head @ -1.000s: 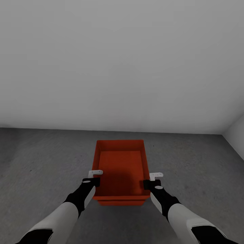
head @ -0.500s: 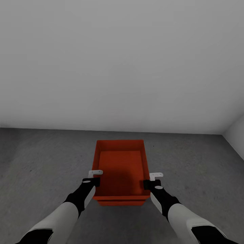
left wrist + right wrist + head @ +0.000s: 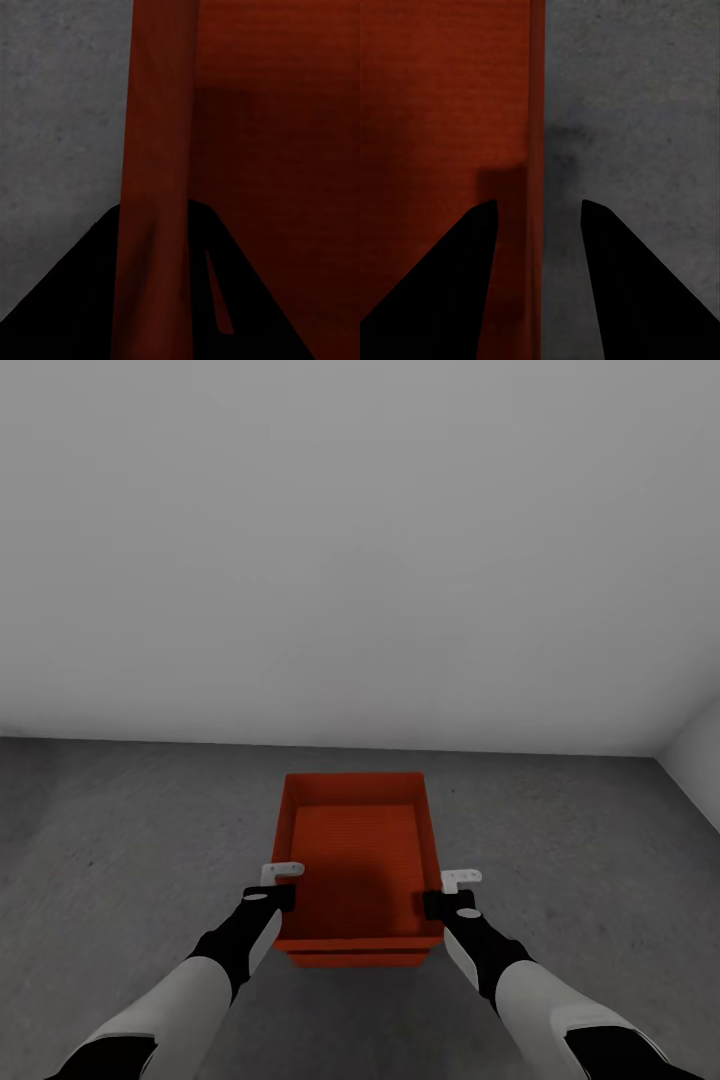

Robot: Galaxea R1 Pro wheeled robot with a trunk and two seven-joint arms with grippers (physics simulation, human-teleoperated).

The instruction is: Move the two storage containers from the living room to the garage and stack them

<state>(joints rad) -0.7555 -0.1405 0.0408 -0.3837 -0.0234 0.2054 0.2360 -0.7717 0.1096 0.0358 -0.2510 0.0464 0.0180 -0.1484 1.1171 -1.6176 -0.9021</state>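
Orange-red storage container (image 3: 358, 855), rectangular, open-topped, thin-walled, seated on top of a second container (image 3: 358, 958) of the same colour; of the lower one only a narrow strip shows under the near edge. Location: dark grey mottled concrete floor (image 3: 130, 830) of the garage, near a plain white-grey wall (image 3: 360, 550), with a second wall meeting it at the far right corner.

Left pincer (image 3: 283, 872): black wrist, black fingers, placed at the left long wall of the upper container close to its near end. In the left wrist view the container wall (image 3: 157, 172) runs between the two dark fingers (image 3: 67, 300), which lie close against it on either side; whether they press it cannot be told for certain.

Right pincer (image 3: 461, 878): placed at the right long wall, opposite the left one. In the right wrist view the wall edge (image 3: 537, 112) runs between the two fingers (image 3: 442, 285), which stand parted with clear gaps on both sides, one over the bin's interior, one over the floor
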